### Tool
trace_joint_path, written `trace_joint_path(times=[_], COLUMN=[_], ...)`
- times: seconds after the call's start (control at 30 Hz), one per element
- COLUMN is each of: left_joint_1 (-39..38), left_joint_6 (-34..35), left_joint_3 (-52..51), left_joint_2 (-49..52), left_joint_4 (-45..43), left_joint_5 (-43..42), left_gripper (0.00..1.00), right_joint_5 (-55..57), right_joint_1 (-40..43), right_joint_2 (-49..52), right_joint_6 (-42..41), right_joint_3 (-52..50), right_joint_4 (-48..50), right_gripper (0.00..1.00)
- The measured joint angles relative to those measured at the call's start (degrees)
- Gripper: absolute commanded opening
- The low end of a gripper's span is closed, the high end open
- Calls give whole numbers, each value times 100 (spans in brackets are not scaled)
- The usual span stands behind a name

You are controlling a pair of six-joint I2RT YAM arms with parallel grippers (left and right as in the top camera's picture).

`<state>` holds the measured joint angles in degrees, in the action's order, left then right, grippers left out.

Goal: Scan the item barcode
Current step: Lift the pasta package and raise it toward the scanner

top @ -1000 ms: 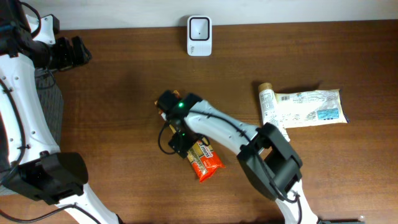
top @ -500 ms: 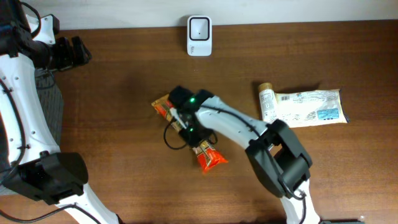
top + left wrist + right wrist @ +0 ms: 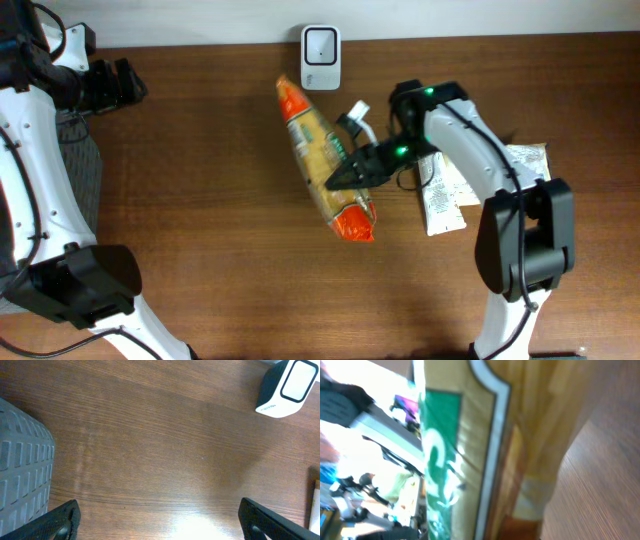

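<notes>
Orange-and-yellow snack bag [image 3: 318, 150] is held up just beside the scanner [image 3: 320, 57], near the far edge of the table [image 3: 200, 210].
Right gripper [image 3: 345, 178] pinches its mid-side; left gripper [image 3: 122, 84] stands spread, empty. It looks light, soft and slippery; the sealed end seams seem firmer holds. Counted: 1 bag, 1 scanner, 2 other packets [image 3: 525, 160].

Overhead above table [image 3: 200, 200], scanner [image 3: 320, 45] shared with low left wrist; right wrist against packet [image 3: 450, 460].
</notes>
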<state>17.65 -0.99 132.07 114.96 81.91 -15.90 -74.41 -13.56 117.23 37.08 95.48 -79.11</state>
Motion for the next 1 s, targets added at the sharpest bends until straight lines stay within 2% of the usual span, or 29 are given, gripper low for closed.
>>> trace_joint_path(times=[0.1, 0.33, 0.5, 0.77, 0.87, 0.9, 0.93, 1.0], left_joint_1=[0, 0, 0, 0, 0, 0, 0, 0], left_joint_6=[2, 0, 2, 0, 0, 0, 2, 2], left_joint_3=[0, 0, 0, 0, 0, 0, 0, -2], left_joint_2=[0, 0, 0, 0, 0, 0, 0, 0], left_joint_4=[2, 0, 0, 0, 4, -4, -2, 7], left_joint_5=[2, 2, 2, 2, 2, 2, 2, 2], left_gripper=[99, 99, 99, 99, 99, 99, 99, 99], right_joint_5=[-525, -741, -780, -778, -422, -59, 592, 2114], right_joint_1=[323, 481, 680, 752, 726, 667, 522, 155], right_joint_2=[0, -164, -855, -868, -870, -876, -876, -876], right_joint_6=[76, 92, 278, 428, 393, 57, -621, -1823], right_joint_3=[33, 717, 870, 883, 892, 892, 905, 901], right_joint_4=[-254, -1486, -1797, -1797, -1239, -673, 44, 863], right_gripper=[4, 4, 4, 4, 4, 4, 4, 4])
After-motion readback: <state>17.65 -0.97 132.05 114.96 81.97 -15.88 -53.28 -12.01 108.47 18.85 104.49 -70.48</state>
